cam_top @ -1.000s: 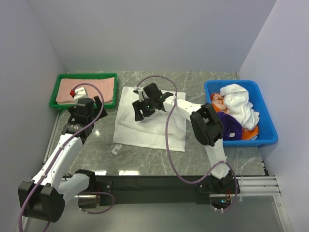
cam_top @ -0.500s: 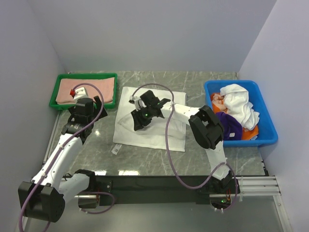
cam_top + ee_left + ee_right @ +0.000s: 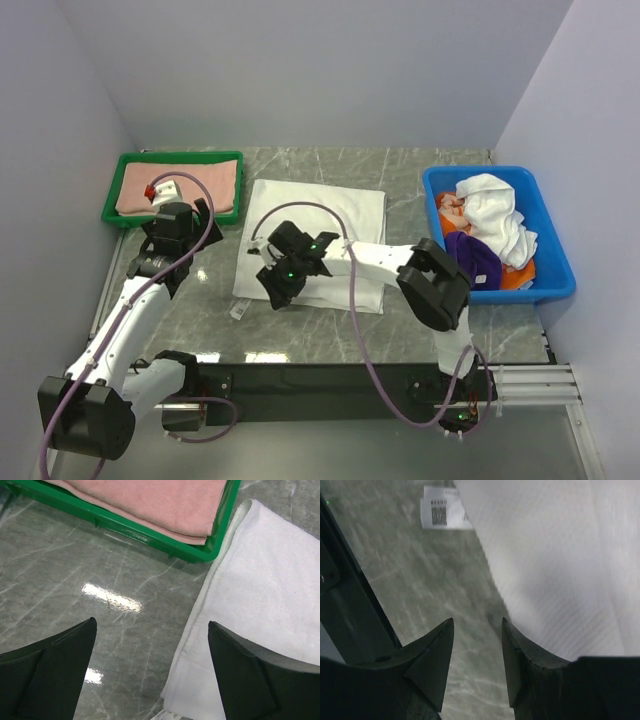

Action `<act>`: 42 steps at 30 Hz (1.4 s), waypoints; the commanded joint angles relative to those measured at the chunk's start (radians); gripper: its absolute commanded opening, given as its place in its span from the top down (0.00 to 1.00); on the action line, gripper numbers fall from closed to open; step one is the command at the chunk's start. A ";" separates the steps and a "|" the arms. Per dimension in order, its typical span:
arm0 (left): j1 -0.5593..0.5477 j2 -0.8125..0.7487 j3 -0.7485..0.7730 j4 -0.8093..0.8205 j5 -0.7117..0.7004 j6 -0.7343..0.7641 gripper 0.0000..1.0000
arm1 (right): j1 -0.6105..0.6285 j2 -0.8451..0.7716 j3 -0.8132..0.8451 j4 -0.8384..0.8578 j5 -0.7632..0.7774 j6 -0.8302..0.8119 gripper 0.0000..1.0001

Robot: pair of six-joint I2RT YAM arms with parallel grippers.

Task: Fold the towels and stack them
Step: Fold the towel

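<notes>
A white towel [image 3: 330, 225] lies spread on the marble table, with its label tag [image 3: 238, 309] at the near left corner. My right gripper [image 3: 273, 292] is open and empty, low over the table just off the towel's near left edge. In the right wrist view its fingertips [image 3: 477, 621] straddle bare marble beside the towel edge [image 3: 555, 560] and the tag [image 3: 442, 514]. My left gripper [image 3: 170, 232] is wide open and empty, hovering [image 3: 151, 625] between the green tray [image 3: 150, 535] and the towel's left edge [image 3: 250, 595]. A folded pink towel [image 3: 180, 185] lies in the tray.
The green tray [image 3: 228, 158] stands at the back left. A blue bin [image 3: 560, 285] at the right holds white, purple and orange towels. Walls close in the left, back and right sides. A black rail runs along the near table edge.
My right gripper has swept from the towel's left middle toward its near left edge, and the towel now lies flatter. The left arm has not moved.
</notes>
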 commanded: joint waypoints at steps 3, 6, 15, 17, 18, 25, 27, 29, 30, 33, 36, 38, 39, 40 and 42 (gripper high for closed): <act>0.004 -0.004 0.007 -0.012 0.098 -0.070 0.02 | -0.020 -0.238 -0.096 0.038 0.184 0.086 0.49; 0.004 0.007 -0.012 -0.034 0.183 -0.120 0.04 | -0.072 -0.330 -0.169 0.060 0.284 0.167 0.49; 0.003 0.054 -0.084 -0.130 0.350 -0.168 0.07 | -0.286 -0.594 -0.557 0.129 0.422 0.512 0.47; 0.001 0.062 -0.104 -0.124 0.366 -0.185 0.08 | -0.314 -0.663 -0.622 0.141 0.465 0.586 0.41; 0.001 0.065 -0.123 -0.120 0.385 -0.192 0.09 | -0.341 -0.682 -0.680 0.161 0.467 0.603 0.39; -0.013 0.111 -0.171 -0.096 0.418 -0.222 0.20 | -0.406 -0.746 -0.771 0.198 0.482 0.677 0.47; -0.034 0.123 -0.173 -0.103 0.406 -0.226 0.25 | -0.414 -0.761 -0.797 0.193 0.514 0.721 0.49; -0.051 0.146 -0.176 -0.095 0.387 -0.237 0.28 | -0.428 -0.791 -0.828 0.193 0.530 0.744 0.50; -0.068 0.155 -0.180 -0.092 0.384 -0.240 0.33 | -0.431 -0.800 -0.835 0.193 0.537 0.758 0.50; -0.101 0.188 -0.182 -0.084 0.376 -0.258 0.40 | -0.445 -0.829 -0.854 0.158 0.547 0.784 0.51; -0.121 0.211 -0.185 -0.081 0.346 -0.266 0.46 | -0.463 -0.846 -0.877 0.132 0.535 0.795 0.51; -0.126 0.215 -0.184 -0.080 0.341 -0.271 0.51 | -0.475 -0.850 -0.895 0.129 0.508 0.796 0.51; -0.129 0.215 -0.184 -0.086 0.332 -0.271 0.52 | -0.478 -0.854 -0.901 0.129 0.504 0.800 0.51; -0.131 0.212 -0.182 -0.090 0.324 -0.271 0.52 | -0.480 -0.852 -0.914 0.129 0.493 0.801 0.51; -0.134 0.206 -0.179 -0.093 0.312 -0.272 0.56 | -0.484 -0.852 -0.924 0.139 0.476 0.803 0.51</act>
